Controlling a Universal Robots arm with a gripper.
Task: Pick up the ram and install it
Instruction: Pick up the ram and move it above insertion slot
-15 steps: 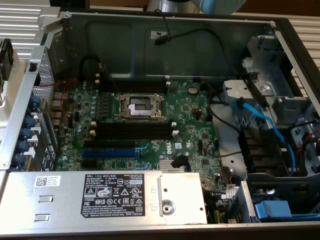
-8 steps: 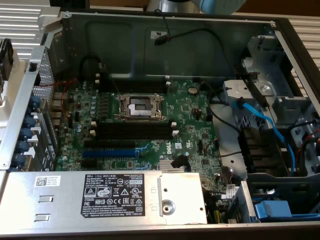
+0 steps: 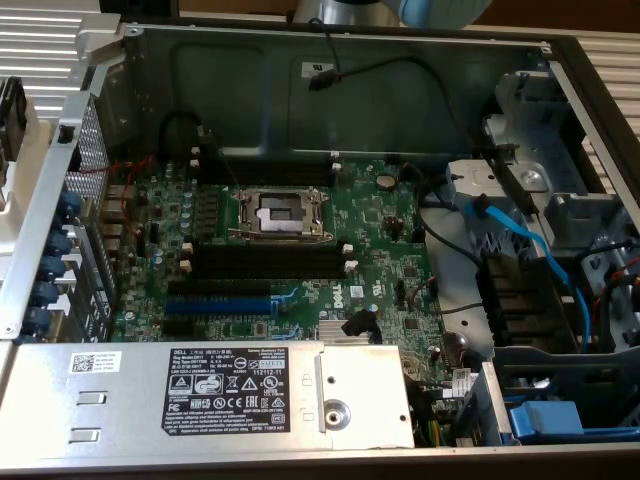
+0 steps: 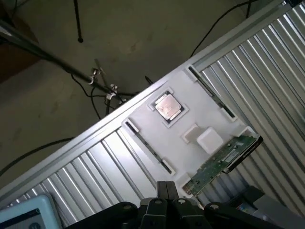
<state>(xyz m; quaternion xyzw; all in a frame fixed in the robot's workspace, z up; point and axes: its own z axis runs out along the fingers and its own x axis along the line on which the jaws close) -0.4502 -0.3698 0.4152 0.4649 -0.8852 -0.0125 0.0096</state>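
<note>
The gripper [image 4: 166, 189], pressed together and empty, is hovering near the ram [image 4: 223, 160] on the white tray [image 4: 190, 102]; light, stiff, fragile, it is likely needing an edge grip

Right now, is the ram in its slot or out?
Out. The ram rests on the white tray; the black slots stand empty.
</note>
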